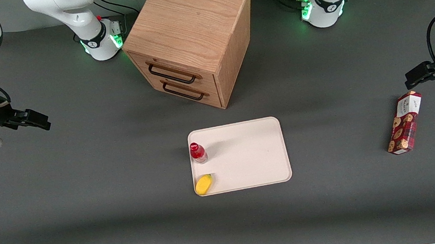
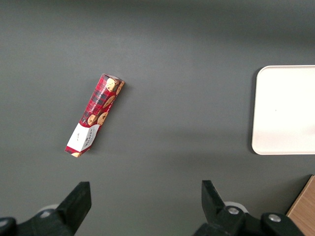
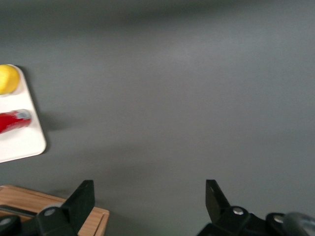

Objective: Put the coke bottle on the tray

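1. Nearest the front camera, a yellow lemon-like fruit [image 1: 204, 184] lay at the tray's [image 1: 246, 155] corner, touching its rim
2. Just above it, the coke bottle [image 1: 198, 152] stood upright on the tray, close to the edge toward the working arm's end
3. Well apart, the gripper [image 1: 34, 119] hung released and empty over bare table [image 1: 109, 218], its fingers spread wide
4. Farthest stood the wooden drawer cabinet [image 1: 190, 38]
5. Risk, as judged: standing so near the rim, the slim bottle could topple off if the tray were nudged
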Tool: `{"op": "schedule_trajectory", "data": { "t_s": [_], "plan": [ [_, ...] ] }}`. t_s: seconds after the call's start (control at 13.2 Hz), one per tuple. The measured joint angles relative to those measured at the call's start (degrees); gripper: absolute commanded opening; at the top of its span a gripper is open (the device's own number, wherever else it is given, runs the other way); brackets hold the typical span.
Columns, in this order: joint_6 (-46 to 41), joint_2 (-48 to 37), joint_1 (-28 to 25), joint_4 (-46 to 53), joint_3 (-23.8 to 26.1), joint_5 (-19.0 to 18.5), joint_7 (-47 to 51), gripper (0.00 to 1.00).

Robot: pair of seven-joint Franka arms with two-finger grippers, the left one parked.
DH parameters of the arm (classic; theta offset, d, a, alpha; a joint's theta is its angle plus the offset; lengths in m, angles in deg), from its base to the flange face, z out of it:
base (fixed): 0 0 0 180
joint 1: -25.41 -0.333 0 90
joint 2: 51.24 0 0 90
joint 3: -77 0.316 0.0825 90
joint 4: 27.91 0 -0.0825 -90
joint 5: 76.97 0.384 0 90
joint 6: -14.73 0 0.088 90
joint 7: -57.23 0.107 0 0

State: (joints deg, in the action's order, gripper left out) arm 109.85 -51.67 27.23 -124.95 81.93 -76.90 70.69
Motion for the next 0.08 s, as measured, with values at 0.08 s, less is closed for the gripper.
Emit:
{"op": "schedule_trajectory", "data": {
  "t_s": [0.08],
  "plan": [
    [0.4, -0.3, -0.2, 0.2, 0.0, 1.0, 0.1, 1.00]
  ]
}}
